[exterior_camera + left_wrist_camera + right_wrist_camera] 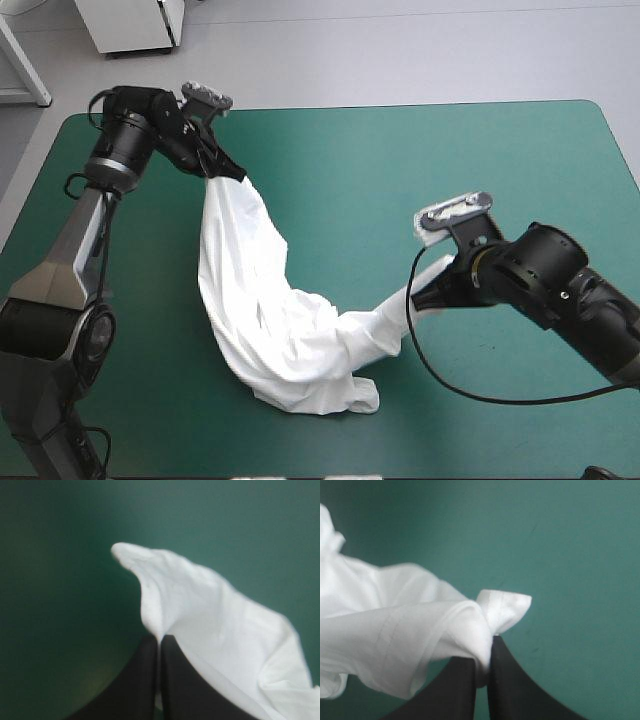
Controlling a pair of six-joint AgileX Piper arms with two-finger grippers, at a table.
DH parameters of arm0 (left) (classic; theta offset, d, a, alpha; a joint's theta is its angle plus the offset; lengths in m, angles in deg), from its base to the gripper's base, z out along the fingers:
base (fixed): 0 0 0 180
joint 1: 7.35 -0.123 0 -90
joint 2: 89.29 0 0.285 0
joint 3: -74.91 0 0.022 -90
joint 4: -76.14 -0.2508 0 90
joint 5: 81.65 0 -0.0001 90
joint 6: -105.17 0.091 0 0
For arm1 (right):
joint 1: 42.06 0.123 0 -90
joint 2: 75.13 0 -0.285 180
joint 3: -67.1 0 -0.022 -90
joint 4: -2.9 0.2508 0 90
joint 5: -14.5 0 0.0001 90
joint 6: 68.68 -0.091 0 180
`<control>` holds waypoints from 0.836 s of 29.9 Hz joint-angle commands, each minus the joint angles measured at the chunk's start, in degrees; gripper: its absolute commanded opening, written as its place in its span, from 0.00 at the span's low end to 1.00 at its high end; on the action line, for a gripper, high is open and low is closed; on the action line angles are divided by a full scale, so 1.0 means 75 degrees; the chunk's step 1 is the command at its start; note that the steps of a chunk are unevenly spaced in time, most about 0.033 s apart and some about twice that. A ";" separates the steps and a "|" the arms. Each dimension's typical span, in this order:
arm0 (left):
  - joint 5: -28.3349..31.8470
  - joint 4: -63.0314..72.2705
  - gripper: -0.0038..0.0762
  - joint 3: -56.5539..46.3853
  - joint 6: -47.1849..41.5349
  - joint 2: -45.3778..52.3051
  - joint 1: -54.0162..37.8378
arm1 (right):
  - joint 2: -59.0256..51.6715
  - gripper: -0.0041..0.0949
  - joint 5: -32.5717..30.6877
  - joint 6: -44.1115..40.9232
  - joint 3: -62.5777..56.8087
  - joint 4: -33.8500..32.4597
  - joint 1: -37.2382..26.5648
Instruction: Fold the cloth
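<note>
T-shirt point(265, 310) slung as a sagging white band across the teal-green worktop point(420, 160), one end pinched in the left claw point(232, 174) and the other in the right claw point(425, 298), both clamped on fabric, apparently to stretch it flat for folding.

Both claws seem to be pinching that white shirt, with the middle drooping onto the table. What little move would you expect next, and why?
Probably drawing the arms apart. The left gripper and the right gripper are each shut on a bunched bit of the T-shirt, which sags between them in a crumpled loop on the teal-green table. Widening the gap should pull it straighter.
</note>
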 commanded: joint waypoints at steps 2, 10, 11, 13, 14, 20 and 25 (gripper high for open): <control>-0.0247 0.0135 0.02 0.1364 -0.0217 0.1075 0.0003 | -0.0232 0.02 -0.0098 0.0056 0.1886 -0.1273 -0.0031; 0.0792 0.0646 0.02 0.3341 -0.0263 0.1941 0.0003 | -0.0232 0.02 -0.0098 0.0971 0.4561 -0.2922 -0.0031; 0.1054 0.0846 0.02 0.3556 -0.0263 0.2029 0.0003 | -0.0232 0.02 -0.0062 0.1092 0.4864 -0.3111 -0.0031; 0.1515 0.1184 0.02 0.3909 -0.0263 0.2134 0.0003 | -0.0215 0.02 0.0059 0.1332 0.5438 -0.3443 -0.0031; 0.1711 0.1354 0.02 0.4114 -0.0263 0.2206 0.0003 | -0.0179 0.02 0.0129 0.1416 0.5659 -0.3540 -0.0031; 0.2445 0.2247 0.02 0.4811 -0.0212 0.2549 0.0003 | 0.0099 0.03 0.0729 0.2231 0.7362 -0.3647 -0.0017; 0.3192 0.2931 0.02 0.5117 0.0099 0.2909 0.0003 | 0.0479 0.02 0.1437 0.2669 0.8631 -0.3321 -0.0017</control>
